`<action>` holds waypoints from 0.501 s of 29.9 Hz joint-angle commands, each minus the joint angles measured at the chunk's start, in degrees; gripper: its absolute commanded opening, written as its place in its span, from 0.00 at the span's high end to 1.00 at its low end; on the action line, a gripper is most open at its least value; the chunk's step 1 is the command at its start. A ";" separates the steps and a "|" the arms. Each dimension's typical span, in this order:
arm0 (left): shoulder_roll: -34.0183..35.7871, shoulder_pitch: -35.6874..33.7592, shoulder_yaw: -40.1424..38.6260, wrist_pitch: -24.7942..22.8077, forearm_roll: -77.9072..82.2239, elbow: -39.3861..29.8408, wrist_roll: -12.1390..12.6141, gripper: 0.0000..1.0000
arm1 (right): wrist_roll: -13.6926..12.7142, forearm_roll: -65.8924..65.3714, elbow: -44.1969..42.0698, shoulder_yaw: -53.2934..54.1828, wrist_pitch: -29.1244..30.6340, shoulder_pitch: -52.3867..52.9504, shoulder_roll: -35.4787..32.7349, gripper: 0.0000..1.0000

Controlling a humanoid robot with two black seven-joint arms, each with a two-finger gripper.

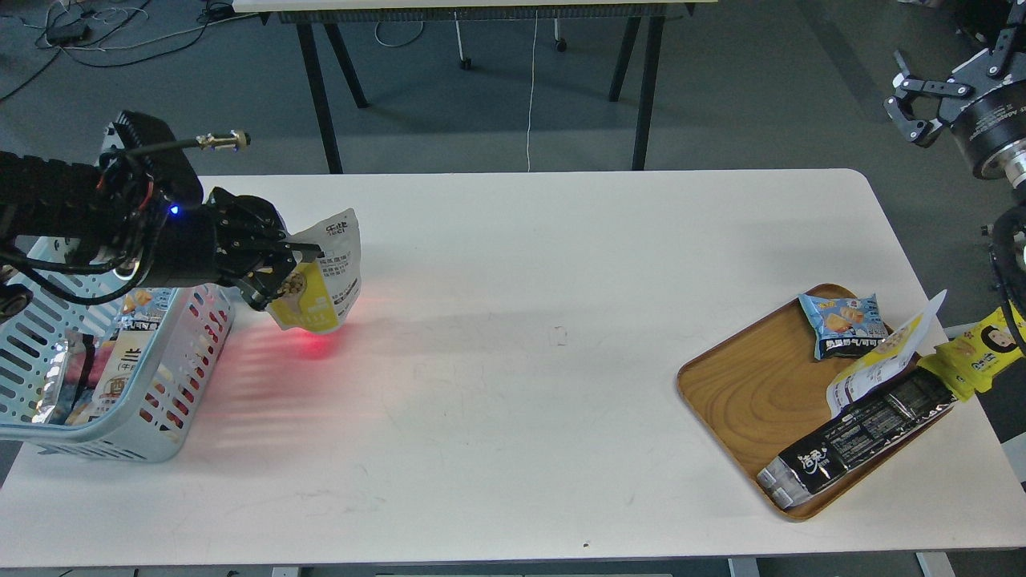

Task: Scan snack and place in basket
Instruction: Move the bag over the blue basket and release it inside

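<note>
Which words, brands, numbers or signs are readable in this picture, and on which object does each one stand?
None reads with certainty.
Snack in the left gripper: dark print on its white back, blurred.
Black bar packet on the wooden tray: large white characters, not legible.
Small blue packet: dark line of print, too small.
Packets in the basket: large dark characters, partly hidden.

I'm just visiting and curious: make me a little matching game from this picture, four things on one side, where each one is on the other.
Things:
1. yellow-and-white snack pouch
2. light blue slotted plastic basket
3. long black bar packet
4. small blue packet

Places:
A. far end of the brown wooden tray
B. table's left edge
C. held in the left gripper
D. along the tray's near right rim

Pairs: 1-C, 2-B, 3-D, 4-A
</note>
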 commanded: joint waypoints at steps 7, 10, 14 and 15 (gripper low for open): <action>-0.33 0.13 0.19 0.00 0.00 0.28 0.00 1.00 | 0.00 -0.08 0.78 0.24 0.02 -0.24 -0.91 0.02; -0.33 0.13 0.19 0.00 0.00 0.28 0.00 1.00 | 0.00 -0.08 0.78 0.24 0.02 -0.24 -0.91 0.02; 0.11 0.13 0.10 0.00 0.00 0.02 0.00 1.00 | 0.00 -0.08 0.78 0.24 0.02 -0.24 -0.91 0.02; 0.37 0.04 -0.42 0.00 0.00 -0.16 0.00 1.00 | 0.00 -0.08 0.78 0.24 0.11 -0.24 -0.91 0.02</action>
